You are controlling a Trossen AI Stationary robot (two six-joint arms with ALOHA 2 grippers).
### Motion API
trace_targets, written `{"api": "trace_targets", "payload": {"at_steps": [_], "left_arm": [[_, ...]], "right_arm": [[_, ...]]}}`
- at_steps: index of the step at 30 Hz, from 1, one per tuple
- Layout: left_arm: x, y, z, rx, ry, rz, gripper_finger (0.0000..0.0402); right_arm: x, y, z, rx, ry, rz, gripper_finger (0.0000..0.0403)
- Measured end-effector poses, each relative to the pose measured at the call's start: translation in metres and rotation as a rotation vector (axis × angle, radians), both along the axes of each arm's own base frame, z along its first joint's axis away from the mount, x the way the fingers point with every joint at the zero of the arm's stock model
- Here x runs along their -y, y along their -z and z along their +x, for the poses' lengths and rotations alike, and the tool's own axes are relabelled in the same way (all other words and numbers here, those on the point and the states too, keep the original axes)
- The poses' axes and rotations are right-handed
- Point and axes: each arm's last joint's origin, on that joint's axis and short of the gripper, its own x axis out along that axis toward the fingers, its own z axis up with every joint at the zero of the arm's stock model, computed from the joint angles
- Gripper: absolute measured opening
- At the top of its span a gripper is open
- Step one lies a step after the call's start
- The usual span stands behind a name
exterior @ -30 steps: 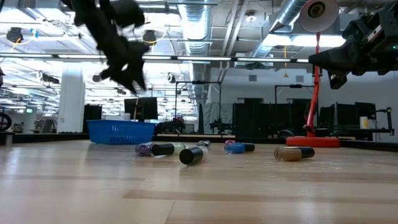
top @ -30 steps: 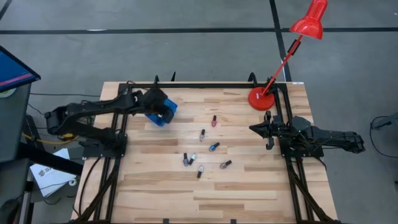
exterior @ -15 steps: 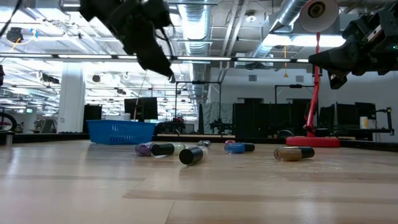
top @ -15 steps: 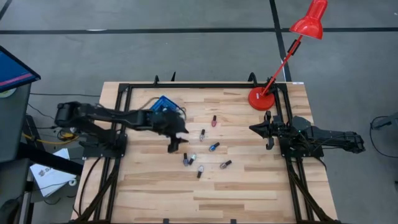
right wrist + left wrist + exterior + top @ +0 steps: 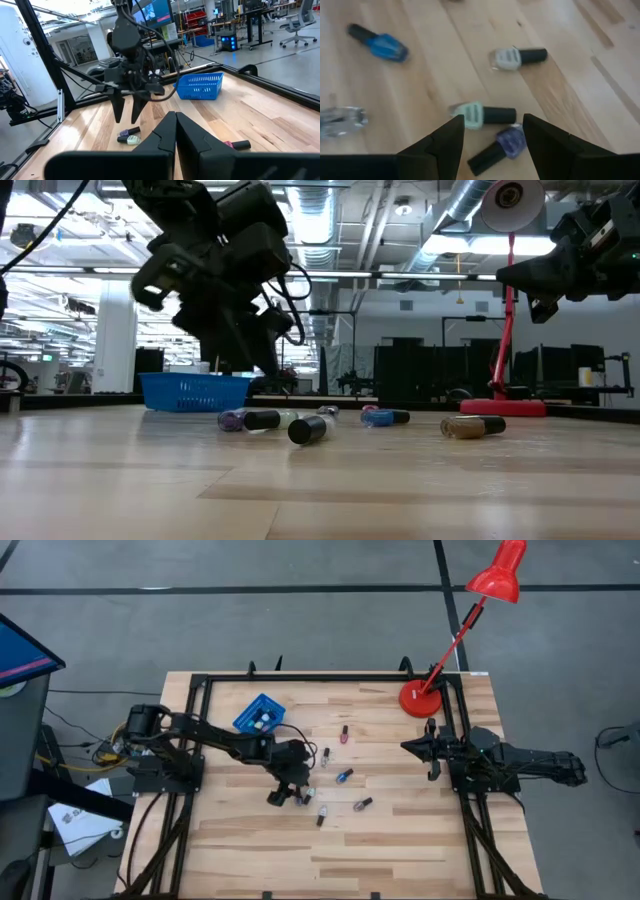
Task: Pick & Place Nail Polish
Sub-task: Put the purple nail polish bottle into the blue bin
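High view: left gripper [image 5: 279,796] spread over glass nail polish [image 5: 304,793]; right gripper [image 5: 406,746] closed.

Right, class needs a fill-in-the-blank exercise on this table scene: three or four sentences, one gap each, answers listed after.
1. The bin on the table is coloured ____.
2. The left hand hangs above the bottles with its fingers ____.
3. The lamp at the table's corner is coloured ____.
4. The right hand waits at the table's right side with its fingers ____.

Missing words: blue; open; red; shut
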Motion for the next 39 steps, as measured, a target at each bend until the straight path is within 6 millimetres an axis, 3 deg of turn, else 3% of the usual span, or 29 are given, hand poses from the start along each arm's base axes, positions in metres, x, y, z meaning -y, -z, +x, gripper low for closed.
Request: {"api": "trace_targets", "payload": {"at_steps": [12, 23, 39], "left_arm": [[0.001, 0.005, 0.001, 0.000, 0.060, -0.009, 0.0198], [0.001, 0.027, -0.017, -0.028, 0.148, 0.067, 0.0198], [-0.002, 0.026, -0.014, 0.018, 0.119, 0.109, 0.0198]], "right_arm": [[0.000, 0.000, 0.000, 0.000, 0.000, 0.000, 0.0000], [0.000, 0.000, 0.000, 0.000, 0.000, 0.000, 0.0000], [0.000, 0.000, 0.000, 0.000, 0.000, 0.000, 0.0000]]}}
